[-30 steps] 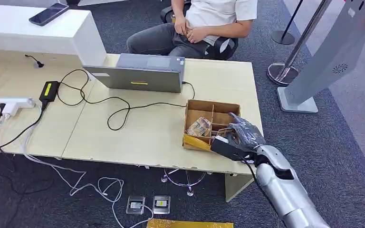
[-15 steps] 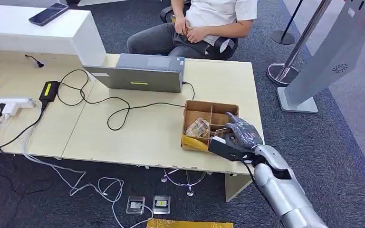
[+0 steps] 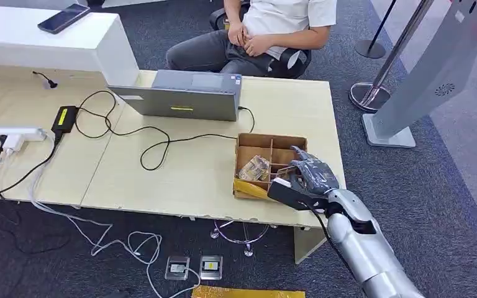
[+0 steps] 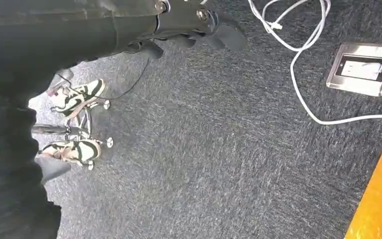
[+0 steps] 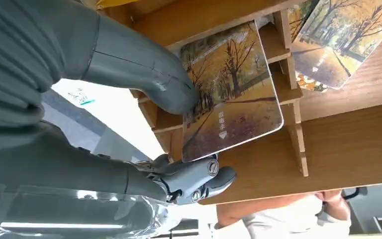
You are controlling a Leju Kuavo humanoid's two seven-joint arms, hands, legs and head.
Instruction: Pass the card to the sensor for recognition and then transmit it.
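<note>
The right hand (image 3: 307, 177) reaches over the near right part of the wooden divided box (image 3: 267, 144) on the pale table (image 3: 192, 167), and the right wrist view shows what it is doing — the thick thumb (image 5: 144, 69) presses on the printed face of the card (image 5: 231, 94) while darker fingers (image 5: 199, 180) curl against its other side, so the card is pinched between them. The card shows an autumn tree scene and stands tilted above the box's thin partitions; whether its lower edge touches the box cannot be told. More cards with the same scene (image 5: 328, 40) lie in a compartment just beside it. The left hand (image 4: 194, 30) hangs over dark carpet — its dark fingers are loosely apart with nothing in them. Farther back on the table sits a grey laptop (image 3: 180, 96), with a black cable (image 3: 155, 146) looping to its left, and a seated person (image 3: 267, 28) is at the table's far side.
</note>
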